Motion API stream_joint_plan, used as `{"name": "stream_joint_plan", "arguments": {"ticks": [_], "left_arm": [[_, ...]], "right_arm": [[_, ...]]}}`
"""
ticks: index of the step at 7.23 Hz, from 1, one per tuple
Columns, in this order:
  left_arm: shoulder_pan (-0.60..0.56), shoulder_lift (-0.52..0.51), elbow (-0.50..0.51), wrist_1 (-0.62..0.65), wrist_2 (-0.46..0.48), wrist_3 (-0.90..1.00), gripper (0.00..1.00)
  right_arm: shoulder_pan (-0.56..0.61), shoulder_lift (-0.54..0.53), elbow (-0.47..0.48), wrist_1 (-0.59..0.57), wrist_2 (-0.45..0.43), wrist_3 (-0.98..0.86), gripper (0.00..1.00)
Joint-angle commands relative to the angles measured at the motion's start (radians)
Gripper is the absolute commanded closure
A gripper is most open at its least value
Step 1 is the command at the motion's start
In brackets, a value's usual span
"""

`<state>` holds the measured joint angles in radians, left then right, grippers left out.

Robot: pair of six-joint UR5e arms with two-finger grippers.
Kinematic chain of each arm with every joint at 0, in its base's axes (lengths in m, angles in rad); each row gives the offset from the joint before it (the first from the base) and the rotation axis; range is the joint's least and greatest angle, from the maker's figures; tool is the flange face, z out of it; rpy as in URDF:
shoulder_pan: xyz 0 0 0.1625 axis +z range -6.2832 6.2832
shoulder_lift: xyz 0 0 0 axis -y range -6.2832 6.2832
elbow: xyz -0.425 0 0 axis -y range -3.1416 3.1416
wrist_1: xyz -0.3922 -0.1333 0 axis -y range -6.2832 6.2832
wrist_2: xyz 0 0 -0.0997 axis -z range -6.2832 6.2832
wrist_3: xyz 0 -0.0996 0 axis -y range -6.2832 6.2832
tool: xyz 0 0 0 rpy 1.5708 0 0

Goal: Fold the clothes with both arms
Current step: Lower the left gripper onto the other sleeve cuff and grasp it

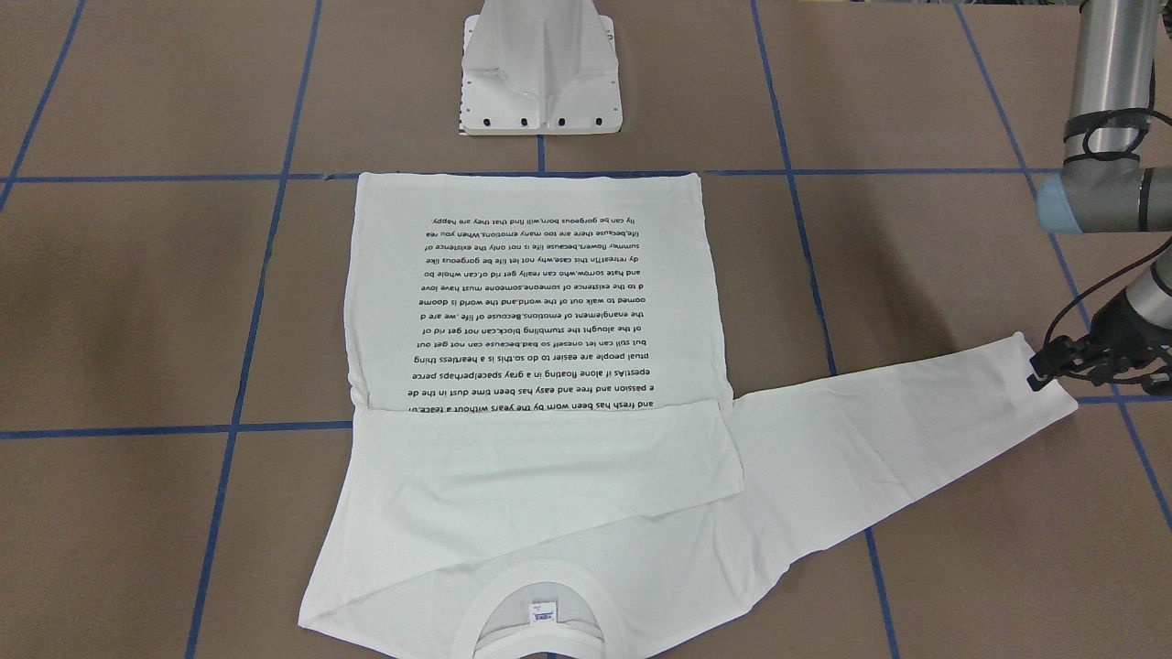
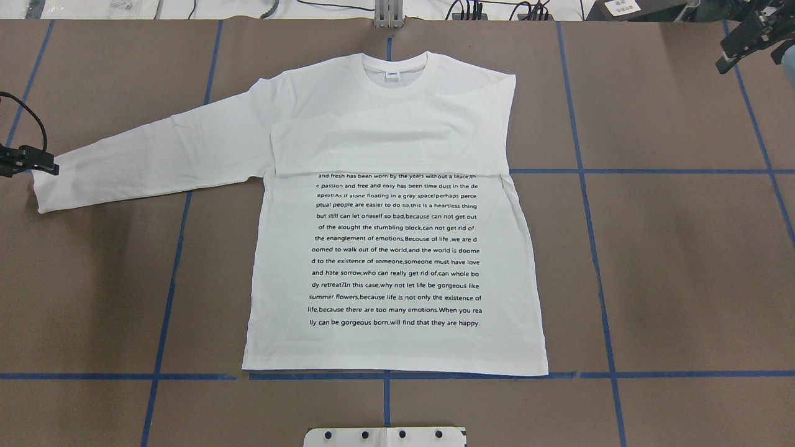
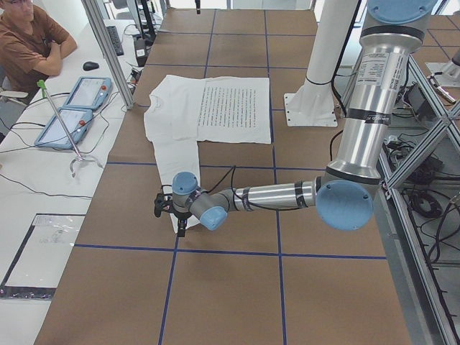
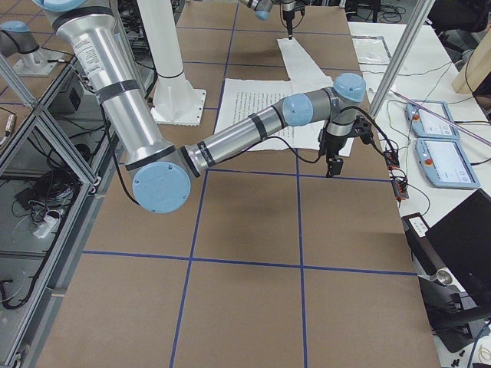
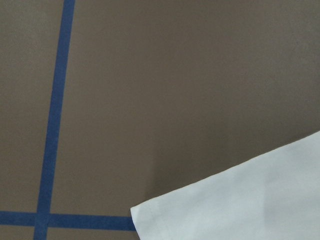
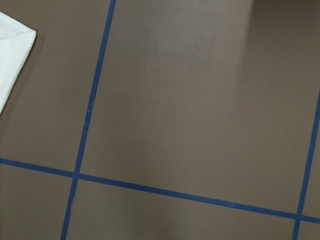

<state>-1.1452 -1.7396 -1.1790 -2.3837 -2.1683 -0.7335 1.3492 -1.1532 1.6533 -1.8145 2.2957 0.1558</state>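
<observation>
T-shirt (image 2: 397, 248): you had one, flat on the tabletop (image 2: 652, 248) mid-frame in the overhead view. Its collar (image 2: 395, 65) pointed to the top edge, long axis top to bottom, one sleeve (image 2: 155, 149) stretched leftward. Of your two hands, the left hand (image 2: 46, 165) sat at that cuff and the right hand (image 2: 736, 53) hovered upper right. Both were open.

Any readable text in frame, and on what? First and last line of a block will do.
T-shirt, first print line: "and fresh has been worn by the years without a teace,th"
T-shirt, last print line: "lly can be gorgeous born,will find that they are happy."
Neck label: too small to read.
Sticker on left arm: blurred.
</observation>
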Motion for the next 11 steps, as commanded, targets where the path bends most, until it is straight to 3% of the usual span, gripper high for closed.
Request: {"name": "stream_joint_plan", "arguments": {"ticks": [1,2,5,8,11], "left_arm": [[0.013,0.003,0.010,-0.002,0.001,0.000,0.01],[0.013,0.003,0.010,-0.002,0.002,0.000,0.02],[0.013,0.020,0.010,-0.018,0.002,0.000,0.25],[0.013,0.020,0.010,-0.018,0.002,0.000,0.37],[0.013,0.018,0.002,-0.020,0.002,-0.015,0.77]], "right_arm": [[0.002,-0.036,0.032,-0.005,0.002,0.007,0.00],[0.002,-0.034,0.036,-0.012,0.007,0.011,0.00],[0.001,-0.033,0.036,-0.014,0.010,0.016,0.00],[0.001,-0.033,0.039,-0.012,0.016,0.027,0.00],[0.001,-0.034,0.037,-0.012,0.016,0.027,0.00]]}}
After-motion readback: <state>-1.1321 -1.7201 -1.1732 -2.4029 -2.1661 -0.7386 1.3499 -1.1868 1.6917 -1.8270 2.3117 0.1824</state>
